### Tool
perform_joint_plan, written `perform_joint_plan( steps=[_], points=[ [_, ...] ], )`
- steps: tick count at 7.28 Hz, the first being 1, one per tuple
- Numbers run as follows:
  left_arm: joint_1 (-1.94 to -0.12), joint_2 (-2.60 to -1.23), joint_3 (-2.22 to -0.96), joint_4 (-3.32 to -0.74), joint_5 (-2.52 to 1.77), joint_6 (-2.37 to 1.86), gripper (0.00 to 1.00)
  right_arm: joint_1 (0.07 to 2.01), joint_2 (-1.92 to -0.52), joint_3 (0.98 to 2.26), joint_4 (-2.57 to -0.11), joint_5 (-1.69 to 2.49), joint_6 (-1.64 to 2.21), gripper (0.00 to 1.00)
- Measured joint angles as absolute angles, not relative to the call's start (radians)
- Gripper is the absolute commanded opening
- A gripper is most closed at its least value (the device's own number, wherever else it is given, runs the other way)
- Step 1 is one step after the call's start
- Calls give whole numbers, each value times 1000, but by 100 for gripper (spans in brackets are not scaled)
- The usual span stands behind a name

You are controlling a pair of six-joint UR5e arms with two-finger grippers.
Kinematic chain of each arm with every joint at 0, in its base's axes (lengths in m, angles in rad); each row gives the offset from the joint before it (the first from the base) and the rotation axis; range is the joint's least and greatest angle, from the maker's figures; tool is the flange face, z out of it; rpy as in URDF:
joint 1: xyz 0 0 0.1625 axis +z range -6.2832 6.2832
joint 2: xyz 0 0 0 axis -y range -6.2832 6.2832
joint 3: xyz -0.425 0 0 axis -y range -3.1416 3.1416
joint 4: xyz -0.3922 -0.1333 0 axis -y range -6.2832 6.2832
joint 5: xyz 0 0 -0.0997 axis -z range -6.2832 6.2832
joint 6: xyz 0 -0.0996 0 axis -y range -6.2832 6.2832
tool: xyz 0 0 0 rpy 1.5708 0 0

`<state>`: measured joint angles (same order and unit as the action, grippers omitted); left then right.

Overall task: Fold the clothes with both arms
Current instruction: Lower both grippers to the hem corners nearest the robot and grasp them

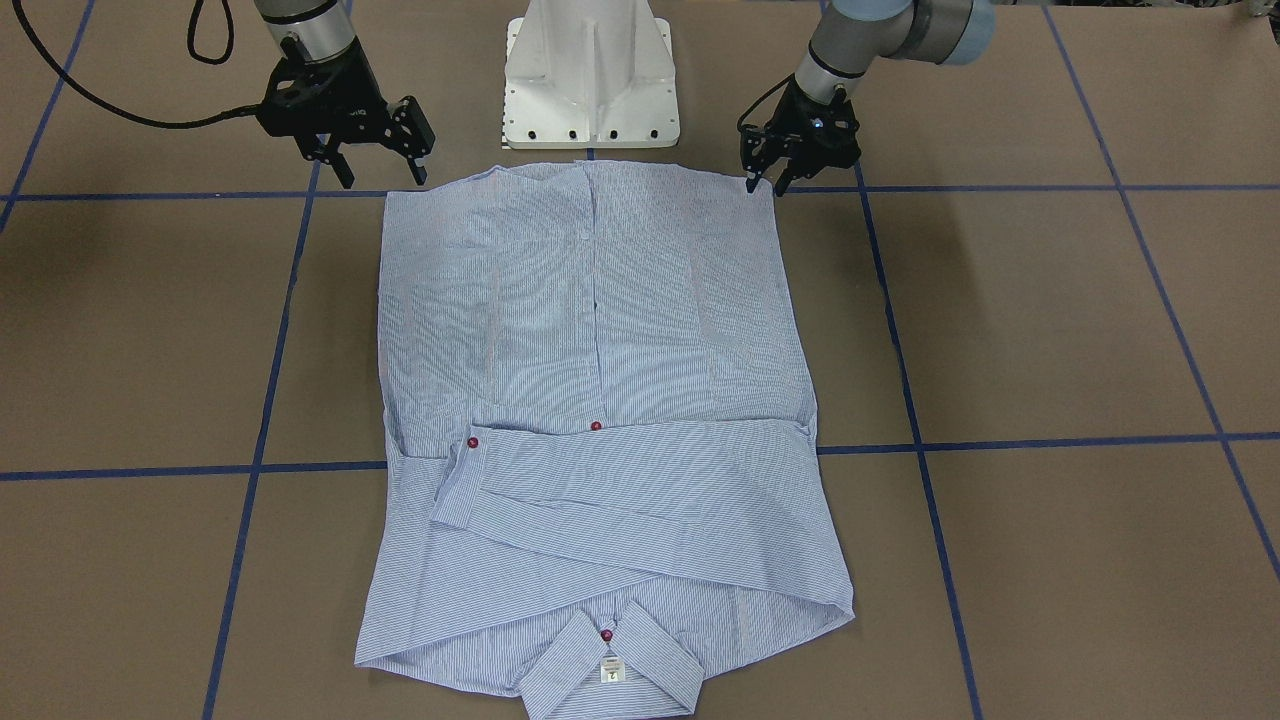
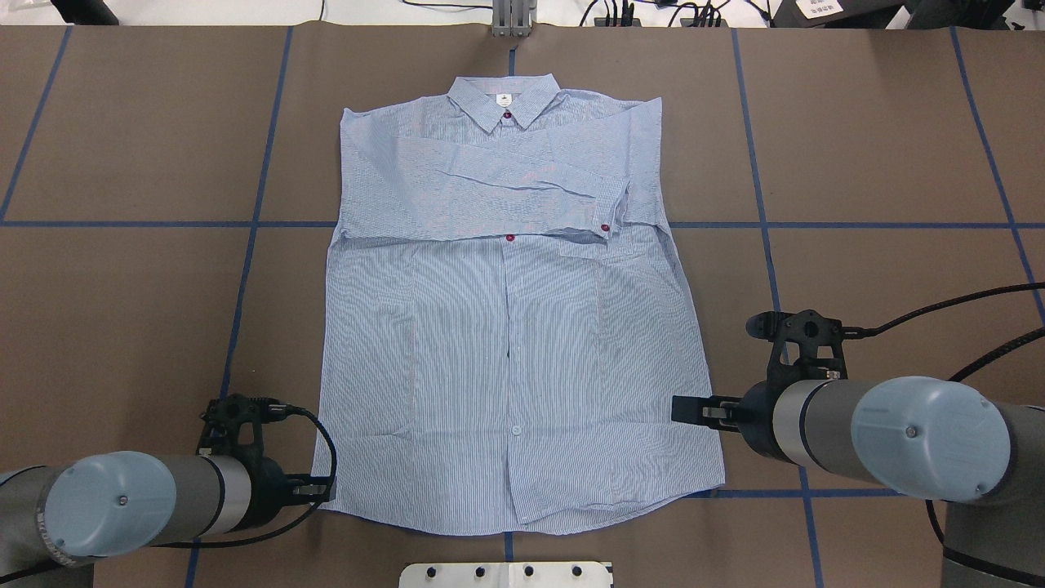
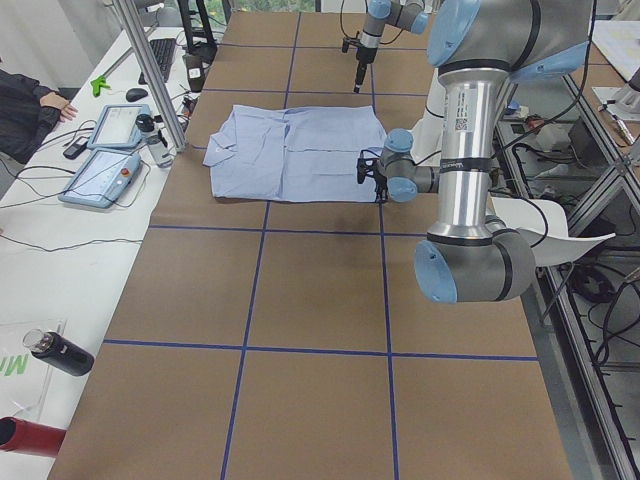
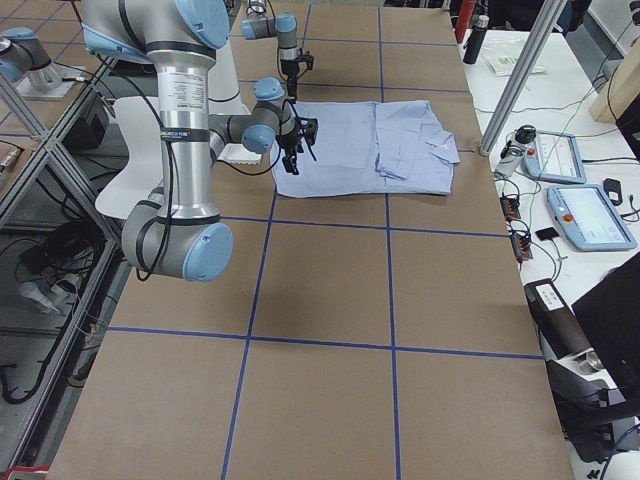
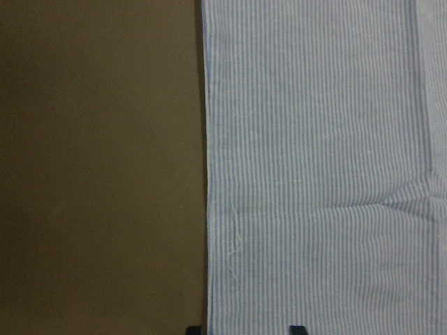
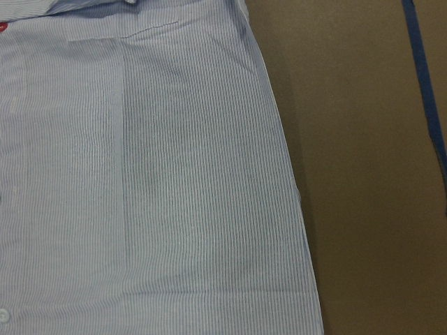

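The striped shirt [image 1: 600,330] lies flat at the centre of the worktop [image 1: 1050,320], sleeves folded across the chest, collar toward the operators' edge. The left end effector [image 1: 765,185] and right end effector [image 1: 385,176], both released, stand near the hem corners, probably to grasp the hem and fold it toward the collar.

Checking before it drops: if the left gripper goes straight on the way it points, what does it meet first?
Probably the shirt, at its side edge near the hem corner. The left gripper points down with open jaws straddling that edge; its height is unclear.
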<state>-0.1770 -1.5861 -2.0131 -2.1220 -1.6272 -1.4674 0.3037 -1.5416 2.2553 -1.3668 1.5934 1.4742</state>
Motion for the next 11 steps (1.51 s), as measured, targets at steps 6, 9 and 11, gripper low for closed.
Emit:
perform_joint_plan(
  steps=[6,9,11],
  points=[
    [-173,-1586,-2012,-2121,-1624,-1511,0,301,-1553,2258,-1366,1596,1474,99],
    [-175,-1585,-2022,-2121,-1623,-1521,0,279,-1630,2254,-1261,1590,1506,98],
    [-175,-1585,-2032,-2121,-1622,-1522,0,262,-1729,2226,-1110,1579,1533,86]
  ],
)
